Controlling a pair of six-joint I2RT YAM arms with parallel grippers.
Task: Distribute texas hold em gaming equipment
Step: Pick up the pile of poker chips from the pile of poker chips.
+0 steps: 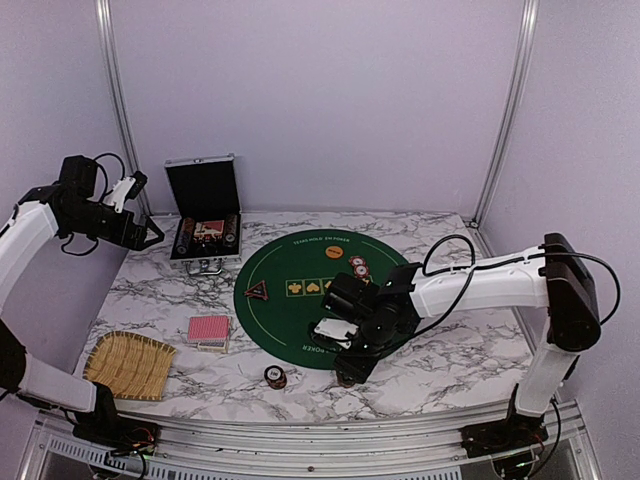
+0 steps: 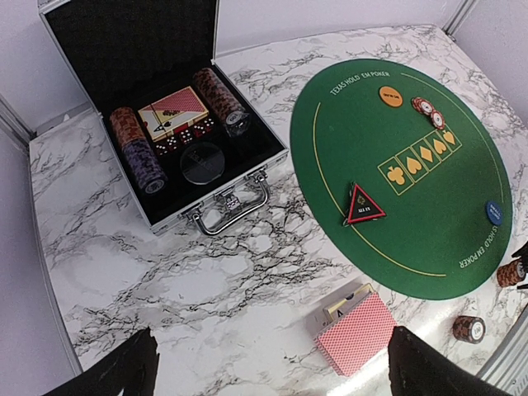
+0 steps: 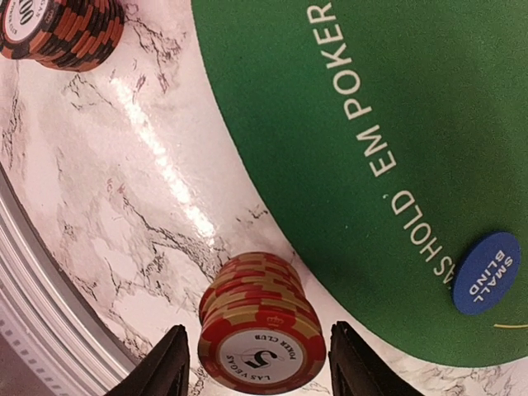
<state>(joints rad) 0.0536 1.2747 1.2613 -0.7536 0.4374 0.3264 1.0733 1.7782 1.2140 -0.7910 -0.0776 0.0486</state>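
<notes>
My right gripper (image 3: 260, 363) is open, its fingers on either side of a red poker chip stack (image 3: 262, 322) marked 5. The stack stands on the marble just off the green mat's near edge (image 3: 346, 124), with gaps to both fingers. A blue small-blind button (image 3: 487, 273) lies on the mat, and a dark chip stack (image 3: 62, 29) stands apart on the marble. In the top view the right gripper (image 1: 350, 372) hides the red stack. My left gripper (image 1: 148, 230) is open and empty, held high at far left. Below it lies the red-backed card deck (image 2: 356, 330).
The open silver case (image 2: 165, 124) holds chip rolls, cards and dice at the back left. An orange button (image 2: 390, 96), a few red chips (image 2: 429, 111) and a triangular marker (image 2: 364, 206) lie on the mat. A woven straw tray (image 1: 130, 365) sits front left.
</notes>
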